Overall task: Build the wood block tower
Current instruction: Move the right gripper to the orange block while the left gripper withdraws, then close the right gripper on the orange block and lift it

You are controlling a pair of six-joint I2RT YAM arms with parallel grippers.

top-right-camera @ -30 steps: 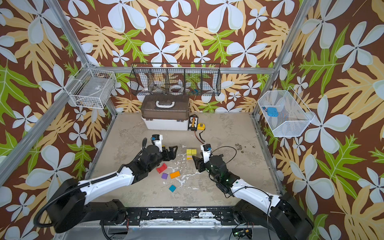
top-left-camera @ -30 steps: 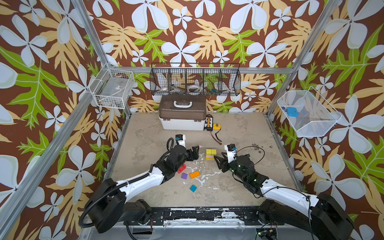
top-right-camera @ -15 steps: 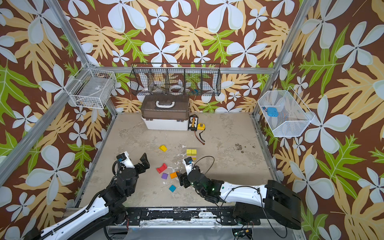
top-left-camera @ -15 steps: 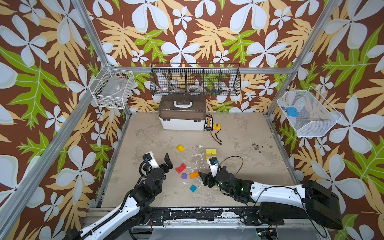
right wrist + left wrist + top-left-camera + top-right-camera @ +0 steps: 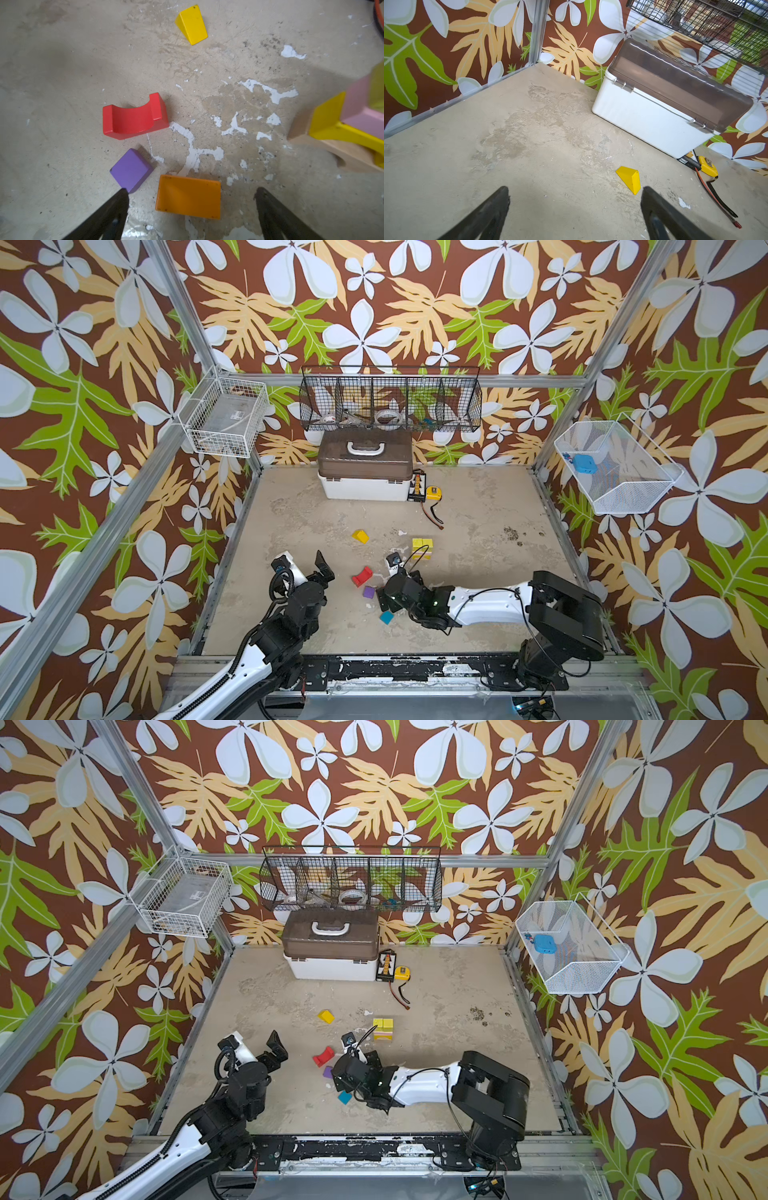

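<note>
Now our open-jawed right end effector [image 5: 191, 190] frames the flat orange rectangular wood block [image 5: 188, 196], its long axis spanning the jaws.

A brown-lidded white box [image 5: 365, 489] stands below a black wire basket [image 5: 457, 406] (wall-mounted), with a yellow tape measure [image 5: 432, 492] near it.

2 overhead views; 2 close wrist views.
</note>
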